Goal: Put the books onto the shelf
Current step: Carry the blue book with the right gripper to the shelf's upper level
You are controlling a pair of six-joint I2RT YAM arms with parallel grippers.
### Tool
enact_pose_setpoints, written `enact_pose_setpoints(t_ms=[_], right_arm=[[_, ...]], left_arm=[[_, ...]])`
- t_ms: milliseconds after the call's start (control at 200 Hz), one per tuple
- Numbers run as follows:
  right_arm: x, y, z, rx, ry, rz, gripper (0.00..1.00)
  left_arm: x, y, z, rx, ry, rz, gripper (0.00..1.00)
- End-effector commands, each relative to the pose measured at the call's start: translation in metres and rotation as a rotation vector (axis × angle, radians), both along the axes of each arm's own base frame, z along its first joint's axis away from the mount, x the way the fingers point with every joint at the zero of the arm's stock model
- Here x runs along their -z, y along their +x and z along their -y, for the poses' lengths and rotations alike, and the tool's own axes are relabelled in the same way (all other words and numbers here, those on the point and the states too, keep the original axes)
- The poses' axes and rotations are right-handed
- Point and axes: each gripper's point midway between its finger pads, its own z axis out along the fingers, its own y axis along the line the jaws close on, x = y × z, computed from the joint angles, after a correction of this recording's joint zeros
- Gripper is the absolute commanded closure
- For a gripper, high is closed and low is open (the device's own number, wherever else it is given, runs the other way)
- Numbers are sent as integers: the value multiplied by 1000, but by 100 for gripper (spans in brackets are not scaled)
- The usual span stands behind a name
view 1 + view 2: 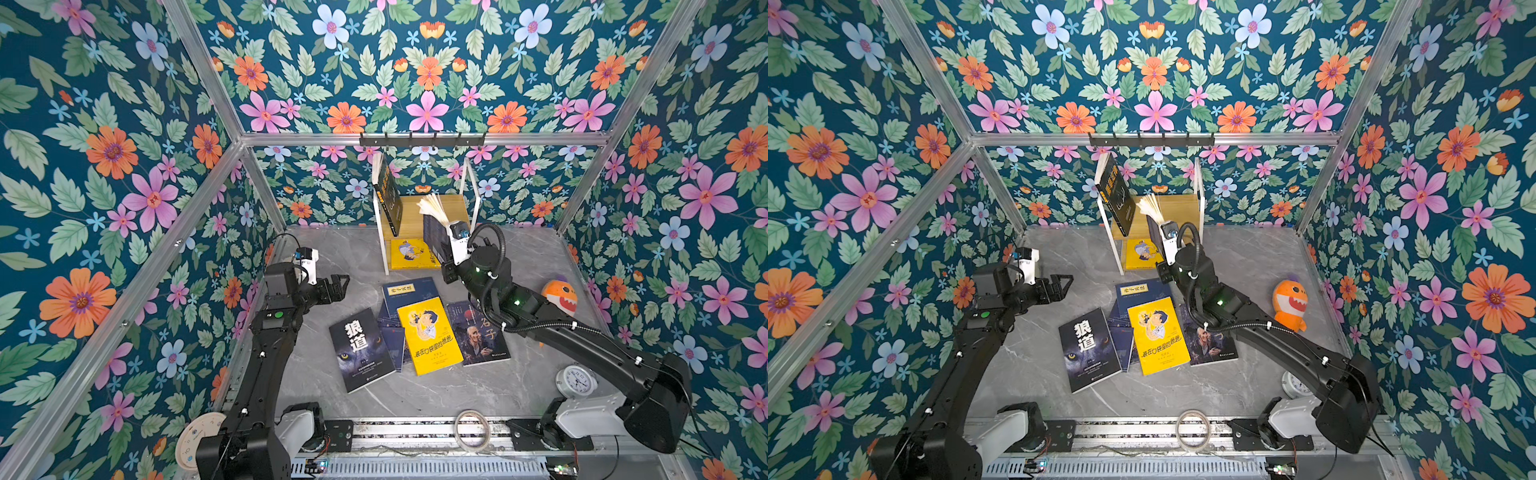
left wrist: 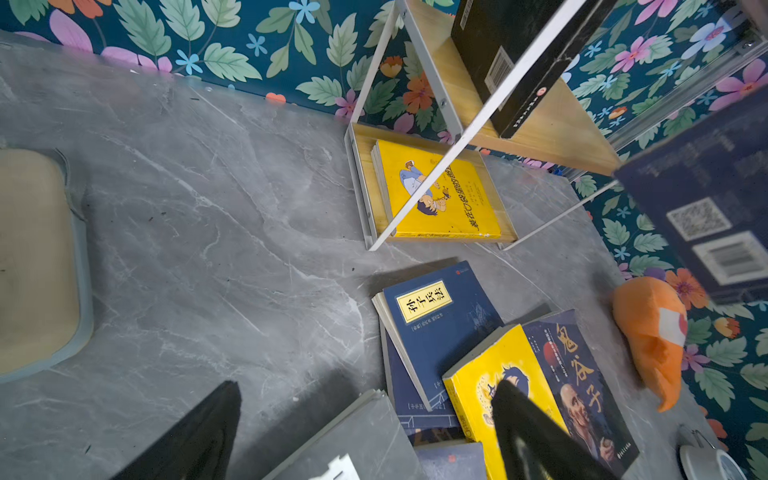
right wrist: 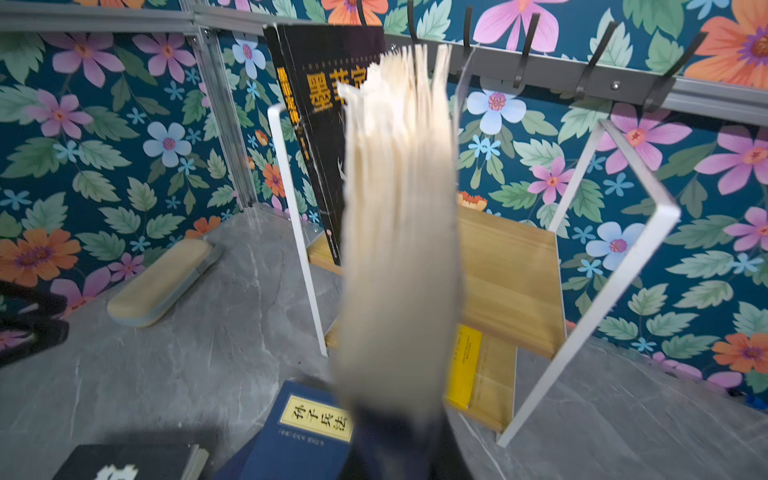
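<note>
Top views: I see right end effector (image 1: 444, 237) clamped on navy book (image 1: 432, 210), pages fanned, before shelf (image 1: 455, 205). Left end effector (image 1: 341, 286) jaws wide, empty, above surface (image 1: 345, 249).

Shelf (image 1: 457, 203): 1, two boards.
Books on shelf: 2 – black book (image 1: 388, 195), yellow shelf book (image 1: 409, 251).
Books aloft: 1 – navy fanned book (image 2: 706, 199).
Books on tabletop (image 1: 332, 249): wolf book (image 1: 360, 349) 1; yellow cartoon book (image 1: 430, 334) 1; old-man book (image 1: 478, 336) 1; navy labelled book (image 1: 411, 291) 1; further navy copies beneath, count unclear.
Plush toy (image 1: 560, 295): 1.
Alarm clock (image 1: 575, 382): 1.
Round dial (image 1: 199, 440): 1.
Tape roll (image 1: 471, 430): 1.
Case (image 3: 160, 282): 1.
</note>
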Motion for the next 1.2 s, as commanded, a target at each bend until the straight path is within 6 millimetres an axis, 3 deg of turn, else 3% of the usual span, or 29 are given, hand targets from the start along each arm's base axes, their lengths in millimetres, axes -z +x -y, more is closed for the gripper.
enact_pose_setpoints(t_ms=[0, 190, 205, 240, 580, 855, 1065, 1195], right_arm=[[-18, 19, -4, 10, 47, -4, 100], [-37, 67, -18, 58, 74, -8, 100], [-27, 76, -23, 63, 59, -25, 100], [-26, 86, -27, 72, 57, -30, 100], [-49, 140, -66, 75, -31, -4, 100], [-51, 155, -92, 75, -158, 52, 100], [-47, 155, -98, 82, -220, 87, 100], [-55, 153, -98, 81, -220, 107, 100]], left_arm=[[-12, 5, -2, -2, -51, 69, 4], [-20, 13, -6, -8, -32, 93, 3], [-19, 13, -6, -9, -33, 91, 3], [-20, 13, -5, -4, -33, 93, 3], [-20, 11, -3, 10, -8, 99, 3], [-20, 12, -3, 8, -13, 96, 3], [-17, 10, -3, 10, -5, 93, 3], [-18, 11, -3, 11, -9, 94, 3]])
